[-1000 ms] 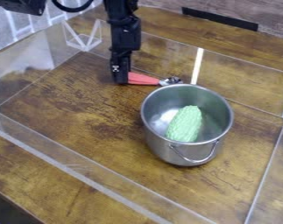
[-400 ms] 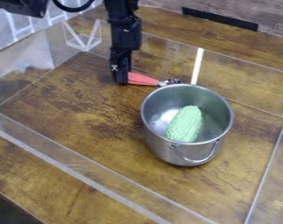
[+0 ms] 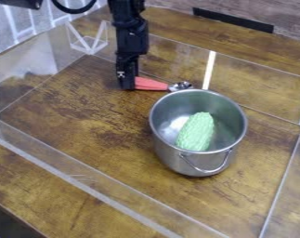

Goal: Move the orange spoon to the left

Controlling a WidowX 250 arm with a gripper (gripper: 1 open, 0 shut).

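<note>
While our black gripper (image 3: 126, 84) points straight down at the handle end of the slim orange spoon (image 3: 156, 85), we judge the task to be at its grasping stage, with the move to the left not yet made. The spoon lies flat on the dark wooden surface (image 3: 78, 130), just behind the round steel pot (image 3: 197, 131) and close to its rim, toward the back of the clear plastic enclosure (image 3: 65, 172). Our gripper tip sits at the surface, right at the end of the red-orange handle. From this angle the jaws are too small and dark to read, so we cannot tell whether they are pinching the handle or merely standing around it; it looks like a grip, but we would not swear to it.

What remains, as we judge it, is the whole carry: raising or sliding the spoon leftward and setting it down.

Our spoon shows a short red-orange plastic handle and a little silver bowl pointing right, toward the pot. A knobbly green object (image 3: 197, 132) rests inside the pot.
</note>
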